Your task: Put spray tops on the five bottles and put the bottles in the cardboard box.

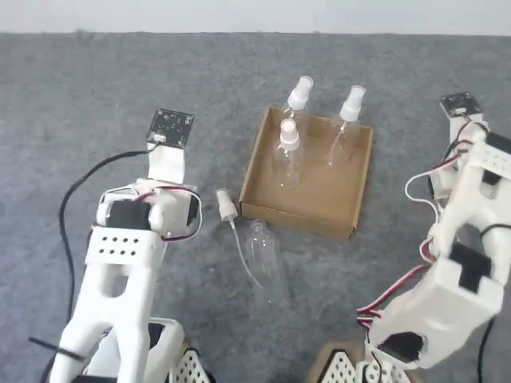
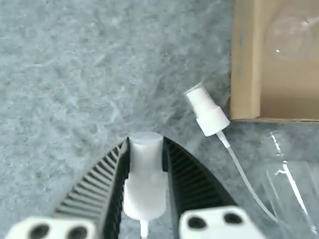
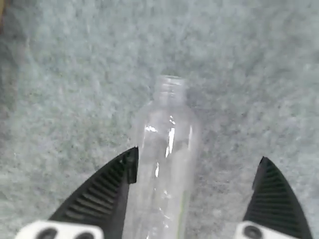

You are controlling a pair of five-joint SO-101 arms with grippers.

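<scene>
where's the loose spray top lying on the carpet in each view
high view: loose spray top on the carpet, beside the cardboard box.
left wrist view: same top beside the box corner, beyond the left gripper.
right wrist view: a capless bottle lies here instead.
Shared landmark: the cardboard box.

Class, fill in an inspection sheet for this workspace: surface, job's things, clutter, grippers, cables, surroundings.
Surface: grey carpet-like mat.
Job's things: cardboard box holding three upright bottles with spray tops. A topless bottle lies on the mat in front of the box, with a loose spray top beside it. A second topless bottle lies on the mat.
Clutter: nothing seen.
Grippers: left gripper is shut on a held spray top. Right gripper is open, jaws either side of the second topless bottle.
Cables: black cable by the left arm; red and white wires on the right arm.
Surroundings: pale wall behind the mat.
</scene>
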